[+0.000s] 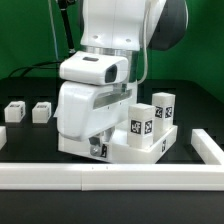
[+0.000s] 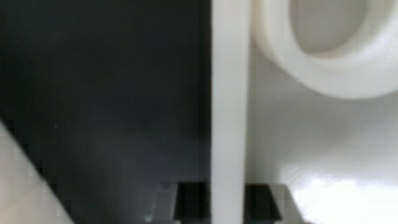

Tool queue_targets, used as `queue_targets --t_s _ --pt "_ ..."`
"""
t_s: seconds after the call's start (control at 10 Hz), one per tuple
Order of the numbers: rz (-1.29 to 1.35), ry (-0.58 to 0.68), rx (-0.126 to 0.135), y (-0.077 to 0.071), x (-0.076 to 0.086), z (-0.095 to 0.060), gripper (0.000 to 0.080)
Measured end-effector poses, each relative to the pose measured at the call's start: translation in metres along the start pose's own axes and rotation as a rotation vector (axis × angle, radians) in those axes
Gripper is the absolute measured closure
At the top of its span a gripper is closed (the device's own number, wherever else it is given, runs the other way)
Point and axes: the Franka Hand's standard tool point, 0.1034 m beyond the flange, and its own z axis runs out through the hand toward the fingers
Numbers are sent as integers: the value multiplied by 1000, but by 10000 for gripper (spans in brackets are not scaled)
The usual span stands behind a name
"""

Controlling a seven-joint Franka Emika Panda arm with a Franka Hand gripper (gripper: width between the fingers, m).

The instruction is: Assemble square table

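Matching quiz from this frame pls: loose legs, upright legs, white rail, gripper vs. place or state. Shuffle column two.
1 loose legs
2 upright legs
3 white rail
4 gripper

A runs across the foreground
B closed on the slab's edge
C standing on the slab
D on the black table, exterior view's left

Pairs: 1-D, 2-C, 3-A, 4-B

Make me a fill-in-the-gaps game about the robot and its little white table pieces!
1. ____ loose legs lie apart from the square tabletop.
2. They lie on the exterior view's ____ of the arm.
3. The backdrop behind everything is ____.
Missing words: two; left; green.
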Motion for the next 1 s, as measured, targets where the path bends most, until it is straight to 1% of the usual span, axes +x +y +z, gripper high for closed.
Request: queue_targets --t_s 0.1,0.2,0.4,0.6,0.7,0.8,0.9,1.0 --pt "-72 -3 -7 0 3 -1 740" --pt "-102 -8 -7 1 0 0 740" --pt "-250 -26 -11 2 -4 0 741" --pt "-373 -42 -13 2 -4 1 742" --pt "-431 -49 -12 -4 8 1 742" --pt "-515 -47 -16 -10 29 3 742" --pt "-542 -52 5 -11 44 5 742" --pt "-566 -50 17 -9 66 4 742"
